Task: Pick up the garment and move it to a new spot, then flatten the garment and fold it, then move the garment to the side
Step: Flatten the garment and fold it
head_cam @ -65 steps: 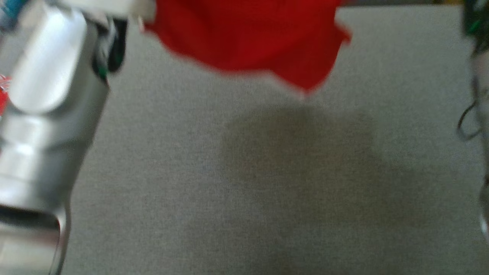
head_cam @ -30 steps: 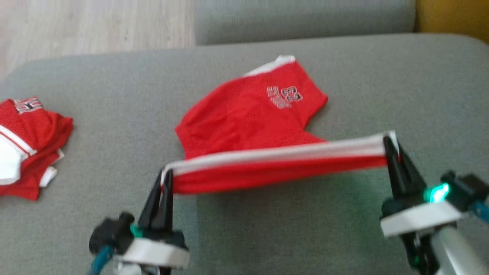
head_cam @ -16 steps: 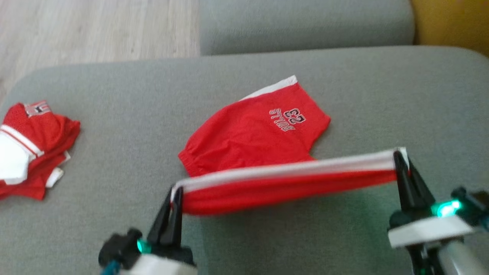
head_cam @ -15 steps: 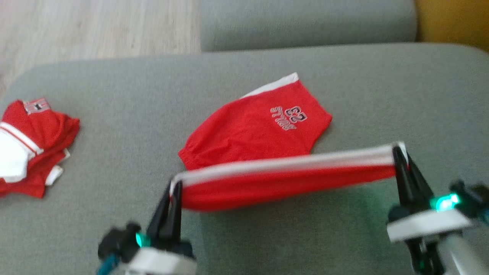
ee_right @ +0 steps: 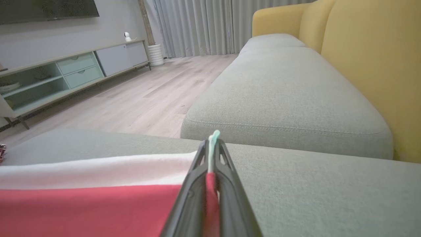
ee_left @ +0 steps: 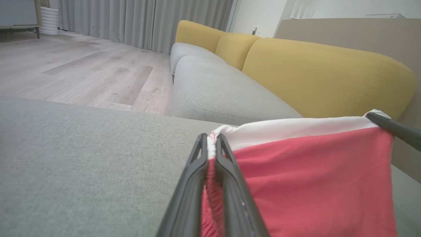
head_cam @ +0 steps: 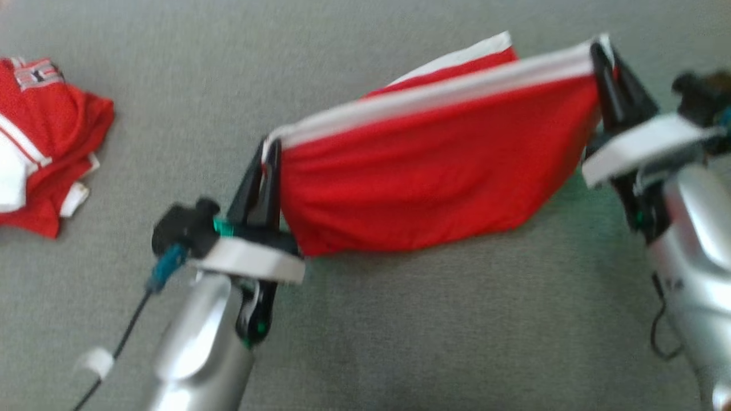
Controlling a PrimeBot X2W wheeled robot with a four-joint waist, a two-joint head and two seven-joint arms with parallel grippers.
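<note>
Hem [head_cam: 434, 95], carried forward, hangs taut between left gripper [head_cam: 267, 151] and right gripper [head_cam: 599, 52], both clamped on garment [head_cam: 434, 171]; folding proceeds.

One stretched garment [head_cam: 434, 182], one red-and-white heap [head_cam: 51, 125], and two pairs: left fingers [head_cam: 257, 200], right fingers [head_cam: 622, 103].

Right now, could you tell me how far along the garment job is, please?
Done: the red garment is picked up. In hand: left gripper and right gripper pinch its white-banded edge taut above the grey cushion. Left: finishing the fold, moving aside.
</note>
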